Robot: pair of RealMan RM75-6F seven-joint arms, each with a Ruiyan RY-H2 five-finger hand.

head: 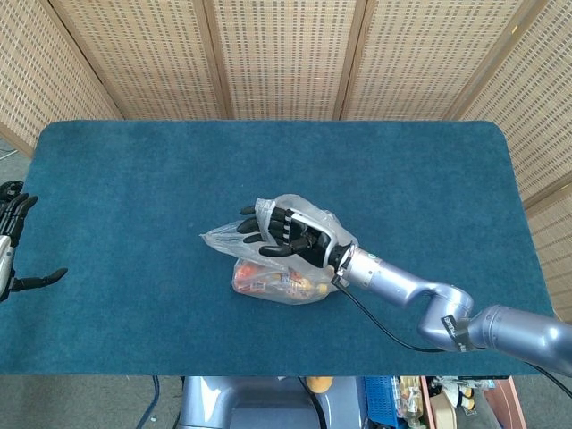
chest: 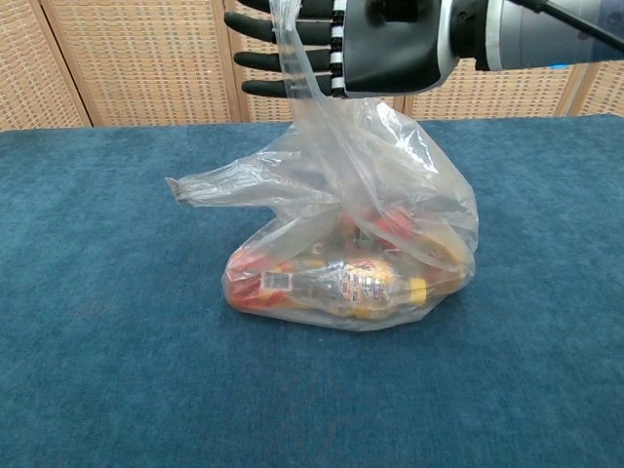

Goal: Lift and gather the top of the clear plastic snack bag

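The clear plastic snack bag (chest: 351, 283) lies mid-table with orange and red snack packs inside; in the head view the bag (head: 286, 268) sits near the front centre. My right hand (chest: 380, 44) hovers above it and holds a strip of the bag's top (chest: 292, 58), pulled upward across its outstretched fingers. From above, the right hand (head: 290, 234) sits over the bag's mouth. A loose flap (chest: 210, 187) of the bag sticks out to the left. My left hand (head: 12, 246) is at the table's far left edge, fingers apart, holding nothing.
The blue cloth table (head: 134, 179) stretches wide around the bag. Wicker screens (head: 286, 54) stand behind the table's far edge. A black cable (head: 380, 326) trails along my right forearm near the front edge.
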